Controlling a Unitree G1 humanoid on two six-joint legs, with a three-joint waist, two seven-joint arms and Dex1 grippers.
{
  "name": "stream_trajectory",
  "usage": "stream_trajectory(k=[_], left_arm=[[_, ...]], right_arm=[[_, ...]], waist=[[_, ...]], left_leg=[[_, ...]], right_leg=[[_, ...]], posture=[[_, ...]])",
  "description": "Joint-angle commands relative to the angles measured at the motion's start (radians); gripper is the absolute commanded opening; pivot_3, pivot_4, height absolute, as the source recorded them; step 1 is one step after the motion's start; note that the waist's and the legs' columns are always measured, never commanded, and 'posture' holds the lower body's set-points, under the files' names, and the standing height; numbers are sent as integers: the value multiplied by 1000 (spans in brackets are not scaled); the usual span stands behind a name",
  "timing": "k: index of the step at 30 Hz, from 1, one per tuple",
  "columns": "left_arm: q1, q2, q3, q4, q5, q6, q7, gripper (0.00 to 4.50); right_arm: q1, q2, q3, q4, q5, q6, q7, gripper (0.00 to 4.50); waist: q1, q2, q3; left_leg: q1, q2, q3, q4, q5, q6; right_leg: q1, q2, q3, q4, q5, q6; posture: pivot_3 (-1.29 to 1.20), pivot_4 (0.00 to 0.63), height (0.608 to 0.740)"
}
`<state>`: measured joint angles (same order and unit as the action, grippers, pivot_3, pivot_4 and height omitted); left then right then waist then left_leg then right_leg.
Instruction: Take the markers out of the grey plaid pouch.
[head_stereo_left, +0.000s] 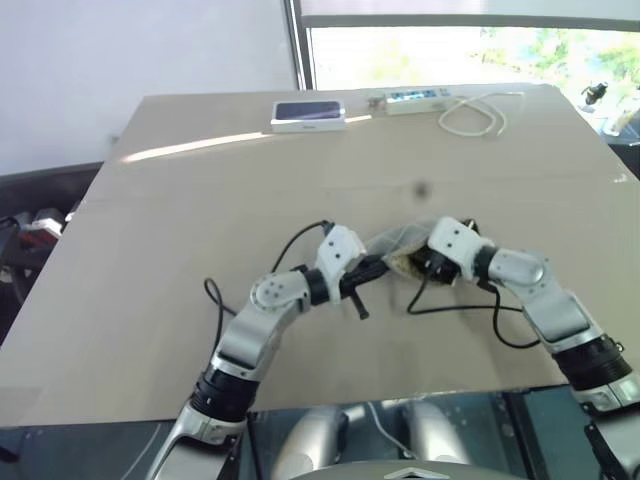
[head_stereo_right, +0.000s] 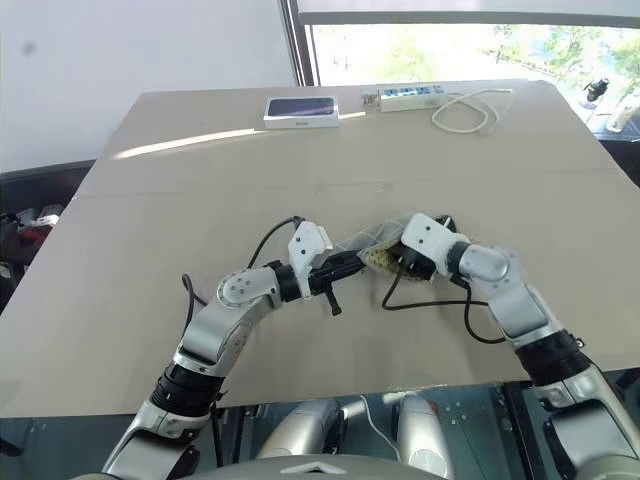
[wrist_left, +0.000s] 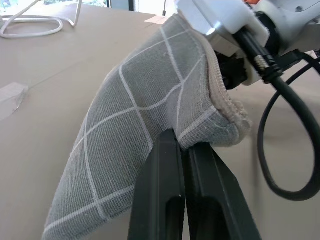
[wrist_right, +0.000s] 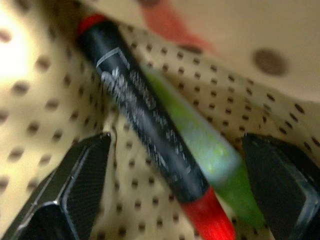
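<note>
The grey plaid pouch lies in the middle of the table, its mouth lifted. My left gripper is shut on the lower lip of that mouth, pinching the fabric edge. My right gripper is open inside the pouch, over the yellowish dotted lining. Between its fingers lie two markers: a dark one with red ends and a light green one beside it. In the head views both hands meet at the pouch, right gripper at its mouth.
At the table's far edge sit a white box with a dark top, a power strip and a coiled white cable. Black cables trail from both wrists over the tabletop.
</note>
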<state>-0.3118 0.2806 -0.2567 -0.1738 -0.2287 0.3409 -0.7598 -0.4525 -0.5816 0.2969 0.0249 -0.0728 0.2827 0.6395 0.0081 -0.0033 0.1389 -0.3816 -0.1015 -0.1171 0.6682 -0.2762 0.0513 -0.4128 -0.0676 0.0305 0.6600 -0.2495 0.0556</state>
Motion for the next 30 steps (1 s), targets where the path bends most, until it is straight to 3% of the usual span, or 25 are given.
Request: stream_trajectory(k=[1, 2, 5, 9, 11, 12, 21, 30], left_arm=[[-17, -10, 0, -32, -25, -13, -12, 0], [-16, -11, -1, -33, -25, -12, -12, 0], [-14, -11, 2, -32, -20, -15, -6, 0], [-17, -13, 11, -16, -5, -29, 12, 0], [-18, -16, 14, -1, 14, -45, 32, 0], [-21, -20, 16, 10, 24, -57, 43, 0], [-53, -43, 12, 106, 98, -138, 99, 0], [-62, -38, 22, 141, 114, -163, 104, 0]], right_arm=[[-24, 1, 23, 130, -54, -3, 11, 4288], [-34, 5, 22, 152, -56, -11, 12, 4288], [-48, 10, 22, 183, -56, -41, 24, 3543], [-29, -1, 10, 139, -51, -48, 41, 1526], [-6, -13, -2, 71, -42, -32, 62, 785], [3, -18, -11, 23, -32, -8, 74, 650], [80, -90, -37, -340, -1, 167, 162, 529], [176, -161, -142, -478, 74, 180, 200, 529]], waist=[[0, 0, 0], [0, 0, 0], [2, 0, 0], [6, 0, 0], [6, -2, -1], [7, -2, -1], [7, -2, -1], [6, -2, 0]], left_leg=[[1, 0, 0, 0, 0, 0], [1, 0, 0, 0, 0, 0], [2, 0, 0, 0, 0, 0], [1, 0, -1, 0, 0, 0], [1, 0, -1, 0, 0, 0], [1, 0, -2, 0, 0, 0], [-2, -1, -4, 0, 0, 0], [-3, 0, -4, -1, 0, 0]], right_leg=[[0, 0, 0, 0, 0, 0], [0, 0, 0, 0, 0, 0], [1, 0, 0, 0, 0, 0], [1, 0, 0, 0, 0, 0], [1, 0, 0, 0, 0, 0], [1, 0, 0, -1, 0, 0], [0, -1, -1, -2, 0, 0], [0, -1, -1, -2, 0, 0]], posture=[[0, 150, 740], [0, 150, 740], [0, 150, 740], [0, 150, 740], [0, 150, 740], [0, 150, 740], [0, 150, 740], [0, 150, 740]])
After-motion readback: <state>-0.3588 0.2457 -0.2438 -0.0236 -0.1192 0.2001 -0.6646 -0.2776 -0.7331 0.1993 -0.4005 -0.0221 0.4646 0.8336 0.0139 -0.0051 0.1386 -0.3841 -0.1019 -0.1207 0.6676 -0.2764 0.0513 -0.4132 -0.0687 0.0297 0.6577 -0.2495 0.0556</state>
